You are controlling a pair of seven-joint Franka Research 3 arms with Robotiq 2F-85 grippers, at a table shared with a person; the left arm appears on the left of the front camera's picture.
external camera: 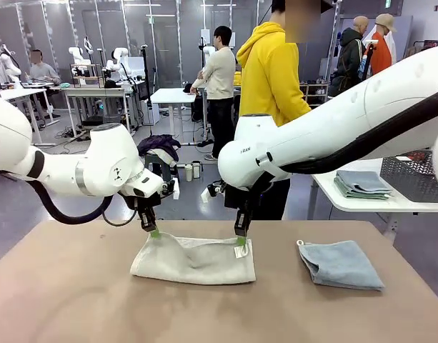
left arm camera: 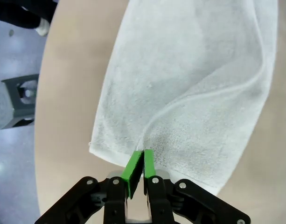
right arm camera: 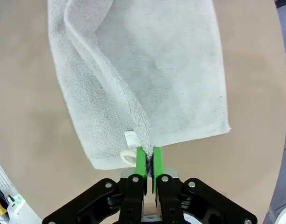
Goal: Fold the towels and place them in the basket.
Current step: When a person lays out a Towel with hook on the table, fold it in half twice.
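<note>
The cream-white terry towel (external camera: 193, 261) lies mid-way along the tan surface (external camera: 61, 286), toward its far edge. The left jaws are clamped on one far corner and the right jaws on the tagged one. It looks soft, light and limp, so it will likely sag between the grips; the corners are the best hold. A folded grey-blue terry towel (external camera: 341, 264) rests near the right edge.

cream towel (external camera: 197, 261): fluffy terry cloth | grey-blue towel (external camera: 341, 263): soft cloth | table (external camera: 61, 300): smooth, matt

The white left arm (external camera: 76, 171) and right arm (external camera: 333, 121) are round with fat black cables (external camera: 61, 218), and the black left gripper (left arm camera: 143, 153) and right gripper (right arm camera: 148, 150) have green pads (left arm camera: 132, 168).
</note>
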